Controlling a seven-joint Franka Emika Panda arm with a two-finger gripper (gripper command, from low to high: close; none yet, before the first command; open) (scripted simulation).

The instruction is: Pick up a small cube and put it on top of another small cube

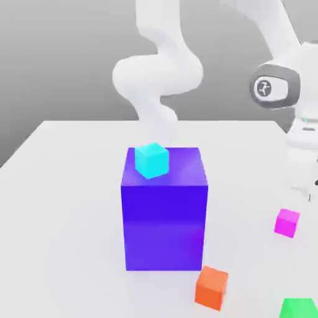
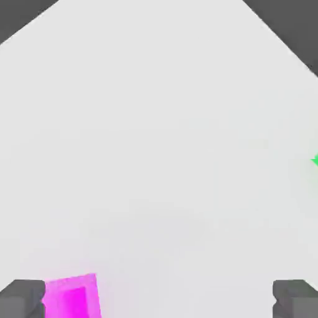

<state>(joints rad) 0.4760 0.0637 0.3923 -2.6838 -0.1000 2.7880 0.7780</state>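
the magenta cube (image 1: 287, 222) sits on the white table (image 1: 68, 186), well off the big blue-purple block (image 1: 164, 208) toward the exterior view's right, apart from everything. the gripper (image 2: 159, 298) hangs over it with fingers (image 2: 22, 298) spread wide, holding nothing. in the hand view the cube lies just beside one finger, not centred, so i'd judge the hand should shift sideways before descending. no containers here; a cyan cube (image 1: 152, 159) rests atop the block, an orange cube (image 1: 211, 287) near its base.

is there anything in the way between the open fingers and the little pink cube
Nothing visible blocks it. The small bright magenta cube sits on the bare white table, beside one of the spread grey fingers rather than centred between them.
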